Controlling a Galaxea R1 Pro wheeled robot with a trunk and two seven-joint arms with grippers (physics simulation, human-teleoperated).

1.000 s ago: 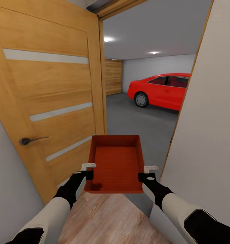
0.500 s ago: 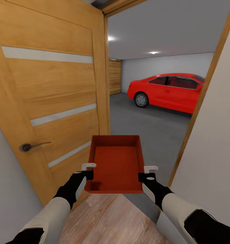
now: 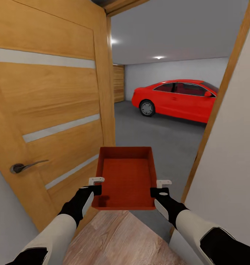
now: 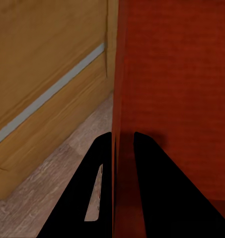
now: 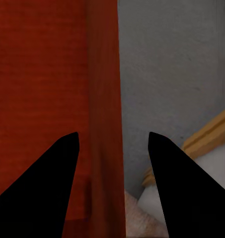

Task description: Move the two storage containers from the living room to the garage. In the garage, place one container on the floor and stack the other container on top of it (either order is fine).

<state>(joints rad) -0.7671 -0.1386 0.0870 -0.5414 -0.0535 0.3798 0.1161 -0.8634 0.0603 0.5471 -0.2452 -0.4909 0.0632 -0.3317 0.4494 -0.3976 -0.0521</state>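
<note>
Head view: one container (image 3: 126, 176), held in the air between both arms, sits in an open doorway, with the wooden door (image 3: 47, 110) close along its left side, a white wall (image 3: 231, 147) and wooden jamb (image 3: 220, 106) near its right, and open grey garage floor (image 3: 154, 136) running ahead to a red car (image 3: 176, 97). Left wrist view: the left pincer (image 4: 123, 141) is closed on the container's (image 4: 172, 99) left wall, one finger on each face, above light wood planks (image 4: 52, 178) beside the door's foot. Right wrist view: the right pincer (image 5: 112, 141) straddles the container's (image 5: 42, 74) right wall with its fingers spread wider than that wall, so a firm grip cannot be told; grey floor and the jamb's base lie beyond.
</note>
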